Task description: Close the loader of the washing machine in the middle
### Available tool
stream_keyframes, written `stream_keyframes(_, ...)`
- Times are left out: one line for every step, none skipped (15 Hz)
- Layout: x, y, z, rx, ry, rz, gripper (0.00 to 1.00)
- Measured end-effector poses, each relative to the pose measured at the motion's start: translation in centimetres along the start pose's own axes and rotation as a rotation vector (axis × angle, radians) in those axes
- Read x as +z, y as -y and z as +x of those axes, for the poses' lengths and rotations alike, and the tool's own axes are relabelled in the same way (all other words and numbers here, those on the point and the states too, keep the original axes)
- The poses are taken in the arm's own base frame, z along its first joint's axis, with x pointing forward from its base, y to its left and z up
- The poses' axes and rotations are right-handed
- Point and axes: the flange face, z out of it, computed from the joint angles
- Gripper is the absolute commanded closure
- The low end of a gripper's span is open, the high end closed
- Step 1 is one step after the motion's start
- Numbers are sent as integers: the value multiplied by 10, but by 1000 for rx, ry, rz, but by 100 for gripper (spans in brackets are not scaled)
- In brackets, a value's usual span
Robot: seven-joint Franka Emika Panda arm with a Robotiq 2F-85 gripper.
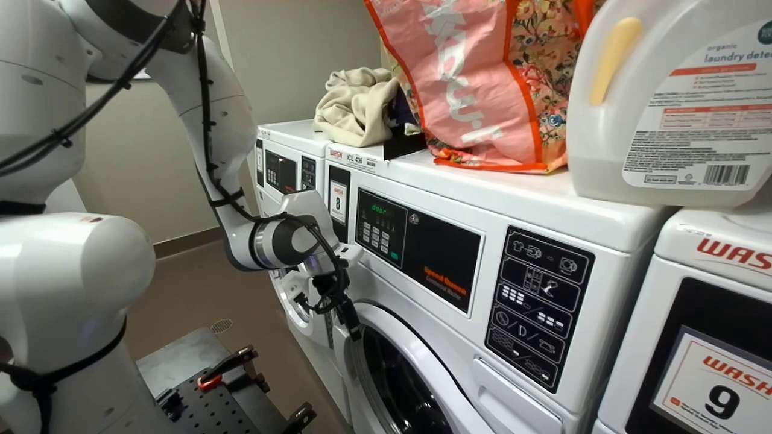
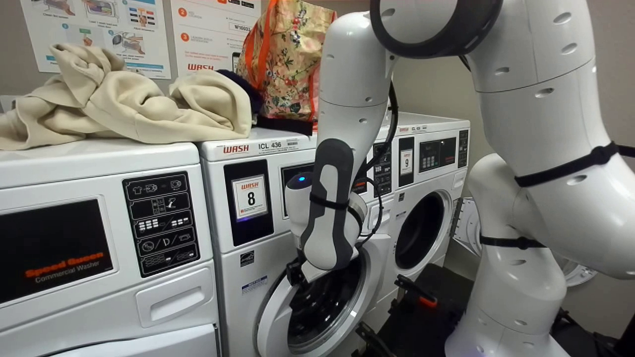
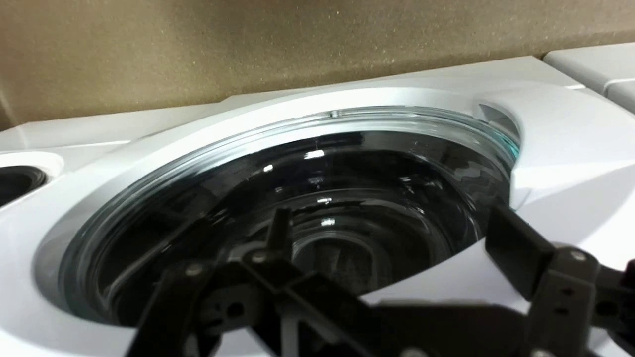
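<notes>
door (image 1: 407, 380): on front of middle washer (image 1: 476, 328), seems ajar | hand (image 3: 391, 218): fingers (image 3: 516, 248) wide apart, holding nothing; touch with rim (image 1: 418, 349) not clear | risk: if push is slanting, they may slip, and door does not latch

Smooth glossy loader (image 2: 325, 310); matt cloth (image 2: 146, 106)

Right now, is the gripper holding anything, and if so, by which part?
Nothing is held: in the wrist view the gripper is open, jaws apart, with no part of the loader clamped between them.
</notes>
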Motion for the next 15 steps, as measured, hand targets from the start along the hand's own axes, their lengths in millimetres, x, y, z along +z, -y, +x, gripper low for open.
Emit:
stream_keyframes(0, 3, 3, -8, -10, -12, 0)
stream_keyframes(1, 4, 2, -17, -16, -23, 0)
stream_keyframes(0, 6, 1, -26, -24, -33, 0)
stream_keyframes(0, 7, 1, -33, -32, -43, 0)
stream_keyframes(0, 8, 0, -38, -38, -51, 0)
stream_keyframes(-1, 9, -1, -41, -44, -58, 0)
stream_keyframes(-1, 10, -1, -43, -49, -64, 0)
stream_keyframes(-1, 11, -2, -43, -53, -68, 0)
stream_keyframes(-1, 11, -2, -40, -56, -72, 0)
stream_keyframes(-1, 12, -3, -38, -60, -75, 0)
stream_keyframes(-1, 12, -3, -35, -62, -78, 0)
stream_keyframes(-1, 12, -4, -33, -64, -80, 0)
stream_keyframes(-1, 12, -4, -31, -64, -81, 0)
stream_keyframes(-2, 12, -4, -25, -62, -81, 0)
stream_keyframes(-2, 12, -4, -19, -57, -82, 0)
